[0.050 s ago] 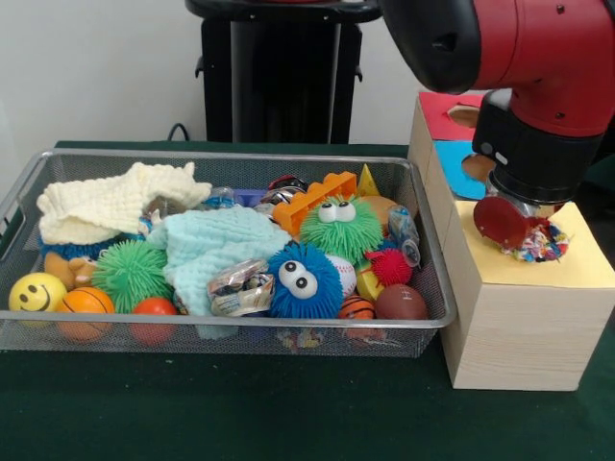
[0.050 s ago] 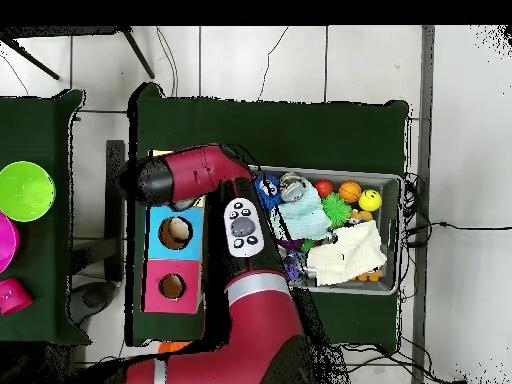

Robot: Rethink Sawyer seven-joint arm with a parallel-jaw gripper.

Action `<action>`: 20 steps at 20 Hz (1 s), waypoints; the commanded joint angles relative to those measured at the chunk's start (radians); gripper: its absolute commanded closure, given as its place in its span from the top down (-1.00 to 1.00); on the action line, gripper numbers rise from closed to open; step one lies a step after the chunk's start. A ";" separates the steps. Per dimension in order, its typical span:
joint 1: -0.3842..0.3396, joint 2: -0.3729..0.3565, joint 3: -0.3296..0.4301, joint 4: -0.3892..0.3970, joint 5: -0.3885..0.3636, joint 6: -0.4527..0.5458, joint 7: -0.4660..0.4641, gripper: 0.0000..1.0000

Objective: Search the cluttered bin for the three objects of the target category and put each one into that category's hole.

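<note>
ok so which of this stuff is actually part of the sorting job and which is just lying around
Part of the job:
- wire bin of toys and cloths
- wooden box with red, blue and yellow hole tops
- speckled multicoloured thing at the hand, over the yellow top

Just lying about:
- green bowl
- pink bowls, both on the side table

Hand (image 1: 524, 230) mostly behind arm (image 1: 538, 86); yellow hole & grip state hidden.

Wire-mesh metal bin (image 1: 428, 288), matt pale-wood box (image 1: 519, 336)
</note>
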 commanded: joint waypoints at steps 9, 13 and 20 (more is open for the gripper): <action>-0.114 -0.023 0.053 0.311 -0.062 -0.179 0.040 -1.00; -0.104 -0.035 0.039 0.319 -0.067 -0.190 0.048 -1.00; -0.085 -0.067 0.021 0.326 -0.063 -0.157 0.051 -1.00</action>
